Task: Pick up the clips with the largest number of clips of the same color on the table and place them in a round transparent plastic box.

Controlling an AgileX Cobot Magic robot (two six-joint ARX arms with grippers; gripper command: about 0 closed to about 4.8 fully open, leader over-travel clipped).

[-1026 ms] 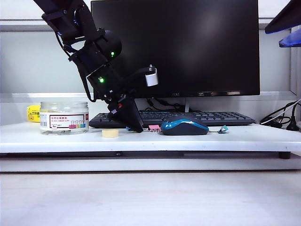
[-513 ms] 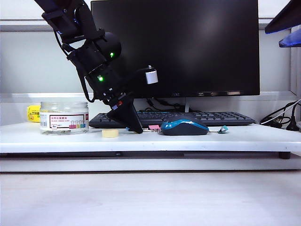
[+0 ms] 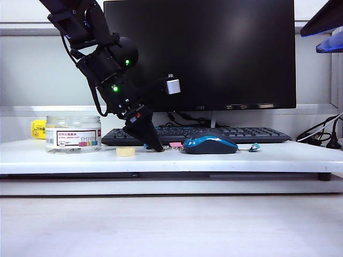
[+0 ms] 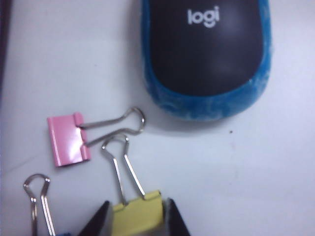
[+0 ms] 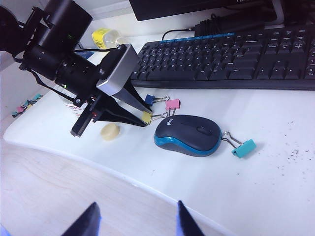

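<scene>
Left wrist view showed the left gripper (image 4: 135, 221) with its jaws flanking a yellow clip (image 4: 138, 215) on the counter (image 4: 246, 162) beside the mouse (image 4: 206, 54), grip unconfirmed; right gripper (image 5: 135, 219) hung partly open, empty; round transparent plastic box (image 3: 73, 134) stood apart, no clip visibly delivered.

I see one of the clips (image 4: 138, 216), yellow with thin silver wire handles, lying flat on the white desk between the left gripper's (image 4: 135, 222) dark fingertips (image 4: 101, 221), which flank its body closely. The round transparent plastic box (image 3: 73, 134) stands upright near the desk's left end, its white red-striped label facing the exterior camera.
</scene>
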